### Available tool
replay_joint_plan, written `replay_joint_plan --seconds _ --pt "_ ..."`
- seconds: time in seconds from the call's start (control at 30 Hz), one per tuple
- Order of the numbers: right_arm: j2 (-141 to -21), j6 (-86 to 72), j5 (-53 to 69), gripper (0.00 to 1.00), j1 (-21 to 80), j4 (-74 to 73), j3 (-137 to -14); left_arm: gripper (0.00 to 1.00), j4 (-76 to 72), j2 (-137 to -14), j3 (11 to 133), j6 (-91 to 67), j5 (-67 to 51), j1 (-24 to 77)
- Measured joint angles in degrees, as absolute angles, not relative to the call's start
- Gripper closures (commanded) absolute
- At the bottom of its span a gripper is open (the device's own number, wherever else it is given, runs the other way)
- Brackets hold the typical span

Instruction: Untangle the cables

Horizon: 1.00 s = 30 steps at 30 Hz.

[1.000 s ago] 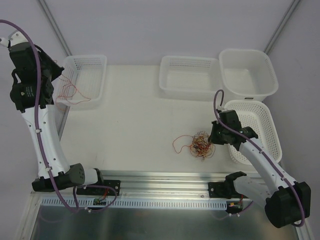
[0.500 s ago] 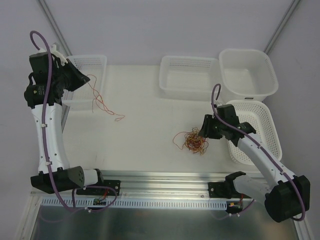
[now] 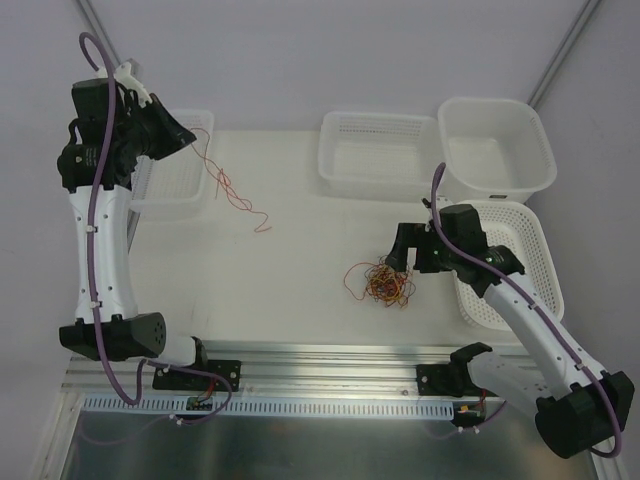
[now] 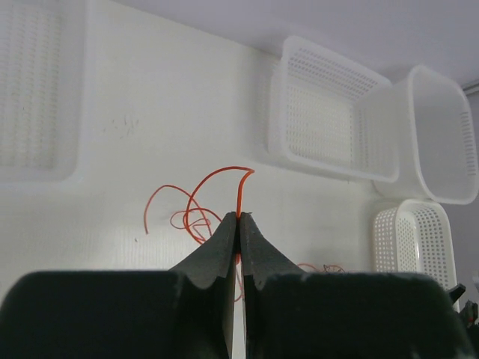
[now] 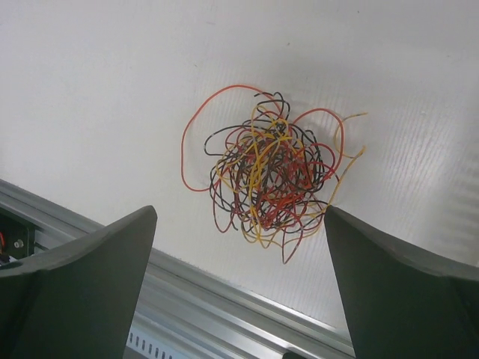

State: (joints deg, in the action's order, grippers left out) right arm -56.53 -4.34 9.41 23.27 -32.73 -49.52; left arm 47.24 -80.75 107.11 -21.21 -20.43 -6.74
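Left gripper is up high at the far left, fingers pressed together, pinching a single red wire. The strand curls out past my tips and dangles in loose loops over the white table, just right of the far-left basket. Over on the right, my right gripper hovers with fingers spread wide, nothing between them. Right beneath it lies the tangle of cables: red, orange, black and yellow strands balled together on the table, close to the near rail and left of the near-right basket.
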Motion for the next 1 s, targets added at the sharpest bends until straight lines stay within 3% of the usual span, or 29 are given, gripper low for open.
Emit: replay_joint_plan --seconds 0.43,1.0 --pt "-52.45 -1.37 8.93 0.0 23.29 -35.64 -51.31 1.0 42.7 -94.3 133.95 -21.54 -15.42 -6.76" --pt "-52.82 0.51 8.8 0.03 23.29 -36.99 -51.33 1.0 26.68 -103.83 136.55 -18.48 6.92 -10.28"
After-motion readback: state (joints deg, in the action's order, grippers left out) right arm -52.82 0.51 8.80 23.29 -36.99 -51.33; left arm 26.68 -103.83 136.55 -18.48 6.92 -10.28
